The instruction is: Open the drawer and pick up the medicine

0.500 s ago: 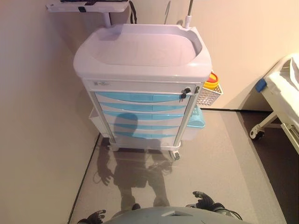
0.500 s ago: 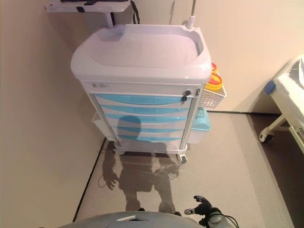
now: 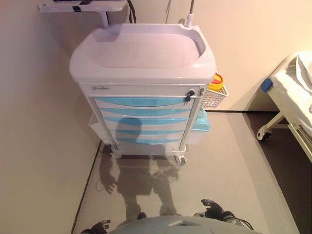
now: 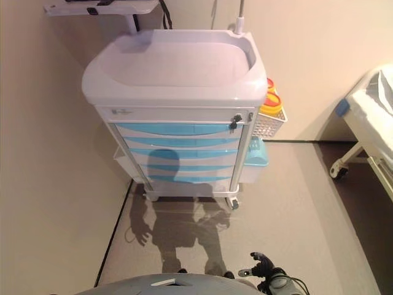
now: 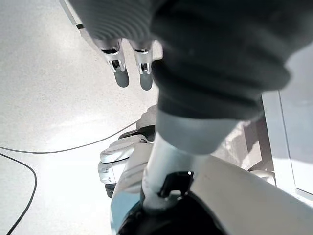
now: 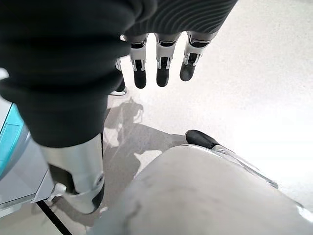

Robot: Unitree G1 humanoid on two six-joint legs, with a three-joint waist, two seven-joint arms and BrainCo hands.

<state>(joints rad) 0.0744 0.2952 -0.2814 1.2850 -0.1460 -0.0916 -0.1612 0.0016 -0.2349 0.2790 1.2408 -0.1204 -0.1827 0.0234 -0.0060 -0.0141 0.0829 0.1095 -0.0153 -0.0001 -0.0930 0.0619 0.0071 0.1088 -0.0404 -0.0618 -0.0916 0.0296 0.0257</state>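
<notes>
The cart's closed drawers (image 3: 142, 102) lie at twelve o'clock, well apart from both hands; the right hand (image 3: 212, 209) and left hand (image 3: 100, 225) hang empty, fingers relaxed.

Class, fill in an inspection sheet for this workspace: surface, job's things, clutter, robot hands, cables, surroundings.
Surface: cart top bare.
Job's things: drawers all shut; key in lock; medicine not seen.
Clutter: side basket holding a yellow container; blue bin beneath.
Robot hands: left robot hand and right robot hand low, fingers straight, empty, far from cart.
Cables: dark cable behind cart.
Surroundings: walls behind and left; bed at right; shelf at upper left.
</notes>
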